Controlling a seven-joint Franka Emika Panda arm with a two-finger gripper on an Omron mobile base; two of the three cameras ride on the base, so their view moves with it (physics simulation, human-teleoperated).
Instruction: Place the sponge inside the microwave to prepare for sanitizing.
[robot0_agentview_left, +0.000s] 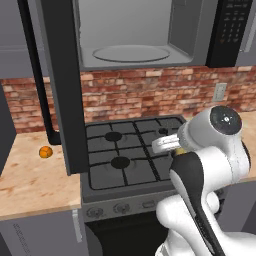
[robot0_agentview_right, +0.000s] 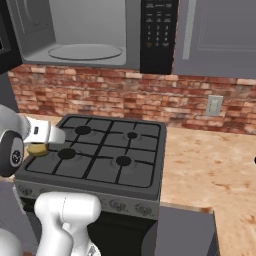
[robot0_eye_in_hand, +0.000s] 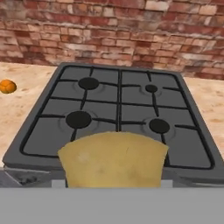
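Note:
The olive-yellow sponge (robot0_eye_in_hand: 113, 159) sits between my fingers at the bottom of the hand view and hides the tips. My gripper (robot0_agentview_left: 167, 145) is shut on the sponge (robot0_agentview_left: 179, 150) and hovers above the front right part of the stove. From the right base view the gripper (robot0_agentview_right: 49, 136) holds the sponge (robot0_agentview_right: 37, 148) over the stove's front left corner. The microwave (robot0_agentview_left: 131, 37) hangs above the stove with its dark door (robot0_agentview_left: 62, 85) swung open to the left. Its light grey interior and round turntable plate (robot0_agentview_right: 85, 51) are well above the gripper.
A black gas stove (robot0_eye_in_hand: 119, 111) with several burners lies below the hand, with a brick wall (robot0_eye_in_hand: 131, 30) behind it. A small orange ball (robot0_agentview_left: 45, 152) rests on the wooden counter left of the stove. More counter (robot0_agentview_right: 215, 165) stretches to the right, under a wall outlet (robot0_agentview_right: 214, 105).

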